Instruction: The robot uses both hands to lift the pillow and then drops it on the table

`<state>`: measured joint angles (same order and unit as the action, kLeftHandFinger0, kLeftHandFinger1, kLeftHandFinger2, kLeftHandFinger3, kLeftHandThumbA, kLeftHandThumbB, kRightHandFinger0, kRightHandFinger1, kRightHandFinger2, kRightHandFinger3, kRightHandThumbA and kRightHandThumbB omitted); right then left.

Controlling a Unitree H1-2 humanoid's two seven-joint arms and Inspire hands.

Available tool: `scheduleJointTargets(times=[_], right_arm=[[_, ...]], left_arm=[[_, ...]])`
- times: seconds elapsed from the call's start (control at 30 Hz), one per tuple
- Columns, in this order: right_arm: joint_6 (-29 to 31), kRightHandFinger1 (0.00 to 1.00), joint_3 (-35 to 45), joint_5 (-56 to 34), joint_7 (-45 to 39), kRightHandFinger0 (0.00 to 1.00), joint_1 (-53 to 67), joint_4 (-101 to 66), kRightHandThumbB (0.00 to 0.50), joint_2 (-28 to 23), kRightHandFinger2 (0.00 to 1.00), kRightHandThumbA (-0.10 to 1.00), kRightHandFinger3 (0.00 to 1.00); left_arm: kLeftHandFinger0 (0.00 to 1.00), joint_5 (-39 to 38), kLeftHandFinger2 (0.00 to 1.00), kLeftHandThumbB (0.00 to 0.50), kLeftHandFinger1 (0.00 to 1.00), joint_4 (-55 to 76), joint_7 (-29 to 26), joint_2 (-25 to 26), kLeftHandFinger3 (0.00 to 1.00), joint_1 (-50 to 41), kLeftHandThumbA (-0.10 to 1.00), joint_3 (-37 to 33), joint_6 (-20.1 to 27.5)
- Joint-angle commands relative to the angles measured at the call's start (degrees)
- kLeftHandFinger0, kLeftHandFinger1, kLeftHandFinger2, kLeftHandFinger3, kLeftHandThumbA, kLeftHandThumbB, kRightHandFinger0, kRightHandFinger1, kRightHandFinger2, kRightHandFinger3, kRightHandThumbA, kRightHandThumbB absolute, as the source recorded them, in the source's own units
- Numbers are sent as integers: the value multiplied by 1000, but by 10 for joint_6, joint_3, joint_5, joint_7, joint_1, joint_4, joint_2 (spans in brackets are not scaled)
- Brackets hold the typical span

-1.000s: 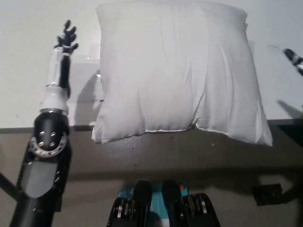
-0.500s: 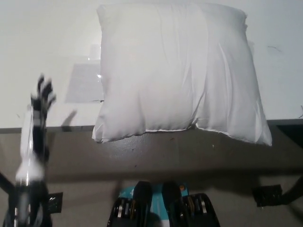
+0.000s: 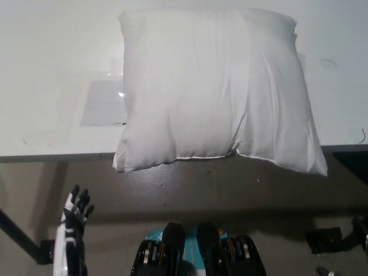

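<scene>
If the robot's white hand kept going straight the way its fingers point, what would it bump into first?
The left hand hangs low, below the table, fingers pointing up and slightly right. Going straight on, it would probably meet the table's front edge first, left of the pillow. Depth is hard to judge, so it might pass in front.

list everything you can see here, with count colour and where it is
pillow: one, white, lying on the table, its near edge hanging over the table's front edge
table: one, white top, fills the upper part of the view
clear sheet: one, see-through and glossy, flat on the table just left of the pillow
floor: grey-brown, below the table's front edge
left hand: one, white with dark fingers spread, low at bottom left, off the table, holding nothing
right hand: not in view
</scene>
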<state>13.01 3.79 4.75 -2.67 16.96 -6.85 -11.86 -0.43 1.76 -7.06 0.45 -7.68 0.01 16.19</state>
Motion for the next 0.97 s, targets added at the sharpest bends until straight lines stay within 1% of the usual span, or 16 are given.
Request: scheduleJointTargets(times=[0.0, 0.07, 0.23, 0.27, 0.3, 0.37, 0.4, 0.43, 0.47, 0.5, 0.53, 0.57, 0.63, 0.77, 0.87, 0.93], right_arm=[[76, 1000, -2, 34, 15, 1000, -8, 9, 266, -5, 1000, 1000, 1000], [81, 1000, -3, 33, 12, 1000, -9, 19, 267, -6, 1000, 1000, 1000], [78, 1000, -2, 12, 3, 1000, -6, 19, 260, -7, 1000, 1000, 1000], [82, 1000, -3, 9, 0, 1000, -8, 15, 242, -10, 1000, 1000, 1000], [84, 1000, -2, 21, 3, 1000, -10, 14, 233, -12, 1000, 1000, 1000], [84, 1000, -2, 25, 4, 1000, -11, 13, 236, -12, 1000, 1000, 1000], [82, 1000, -2, 25, 2, 1000, -9, 9, 256, -13, 1000, 1000, 1000], [81, 1000, -2, 25, 2, 1000, -9, 8, 257, -14, 1000, 1000, 1000], [81, 1000, -8, 5, -13, 1000, -8, 6, 288, -19, 1000, 1000, 1000], [86, 1000, -12, -8, -23, 1000, -6, 7, 282, -24, 1000, 1000, 1000], [89, 1000, -13, -12, -27, 1000, -5, 7, 282, -27, 1000, 1000, 1000], [88, 1000, -12, 14, -17, 1000, -6, 5, 305, -27, 1000, 1000, 1000], [93, 1000, -10, 46, -4, 1000, -9, 7, 300, -29, 1000, 1000, 1000], [102, 1000, -10, 43, -3, 1000, -11, 13, 277, -30, 1000, 1000, 1000], [94, 1000, -8, 41, -3, 1000, -9, 10, 305, -29, 1000, 1000, 1000], [95, 1000, -8, 42, -3, 1000, -9, 11, 305, -29, 1000, 1000, 1000]], left_arm=[[1000, 21, 1000, 256, 1000, 12, 22, 14, 1000, 2, 1000, -8, 54], [1000, 21, 1000, 263, 1000, 13, 26, 18, 1000, 1, 1000, -10, 52], [1000, 27, 1000, 251, 1000, 22, 29, 21, 1000, 5, 1000, -11, 46], [1000, 25, 1000, 240, 1000, 26, 30, 22, 1000, 7, 1000, -11, 46], [1000, 25, 1000, 252, 1000, 28, 30, 21, 1000, 8, 1000, -11, 41], [1000, 18, 1000, 251, 1000, 30, 32, 21, 1000, 9, 1000, -10, 43], [1000, 14, 1000, 256, 1000, 35, 32, 20, 1000, 11, 1000, -9, 38], [1000, 13, 1000, 255, 1000, 37, 32, 20, 1000, 11, 1000, -9, 37], [1000, 8, 1000, 273, 1000, 39, 34, 22, 1000, 12, 1000, -8, 33], [1000, 7, 1000, 282, 1000, 41, 34, 21, 1000, 11, 1000, -8, 31], [1000, 7, 1000, 283, 1000, 42, 34, 20, 1000, 11, 1000, -7, 31], [1000, 3, 1000, 261, 1000, 40, 35, 20, 1000, 14, 1000, -5, 32], [1000, -2, 1000, 246, 1000, 38, 35, 20, 1000, 18, 1000, -3, 37], [1000, -4, 1000, 257, 1000, 41, 37, 21, 1000, 19, 1000, -1, 30], [1000, 0, 1000, 273, 1000, 36, 39, 23, 1000, 18, 1000, -1, 31], [1000, 0, 1000, 275, 1000, 34, 39, 23, 1000, 18, 1000, 0, 32]])
